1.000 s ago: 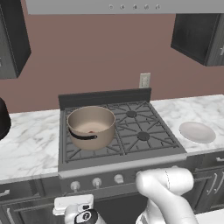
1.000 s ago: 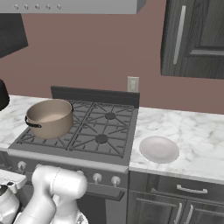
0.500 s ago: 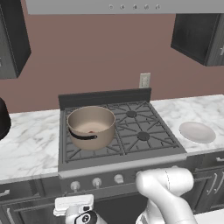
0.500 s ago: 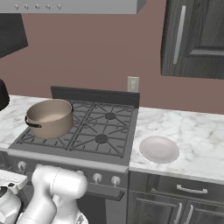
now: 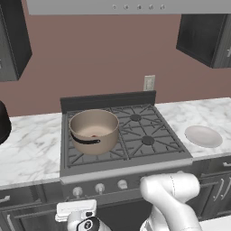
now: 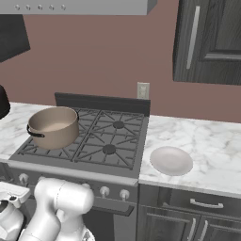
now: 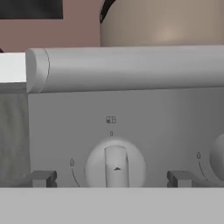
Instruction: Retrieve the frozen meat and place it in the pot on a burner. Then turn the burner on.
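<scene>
Pincer [image 7: 112,178] held low in front of the stove's control panel [image 7: 131,131], fingertips [image 7: 41,178] spread wide, one on each side of a round knob [image 7: 115,165] and not touching it. Knob centred between them, its raised grip upright with a small arrow mark on it; edge of a second knob [image 7: 217,155] at the right border. Above the panel, the stove's rounded front rail [image 7: 131,68], and above that the tan side of the pot [image 7: 166,22] with a bit of its dark handle band.

From the left base view, pot [image 5: 94,130] standing on the front left burner of the stove [image 5: 135,131], dark curved handle band facing forward. Inside it, a small red-pink speck on the bottom: the frozen meat [image 5: 94,135] (too small to make out more). Hand of the arm seen below the stove front, under the knob row [image 5: 99,188], near the leftmost knob.

From the right base view, pot [image 6: 53,126] again on the near left burner, its bottom not visible at this angle. Round pale plate [image 6: 171,160] lying on the marble table [image 6: 207,150] right of the stove, well apart from the pot. Wall outlet [image 6: 143,90] behind the stove; dark cabinets [image 6: 207,40] overhead.
</scene>
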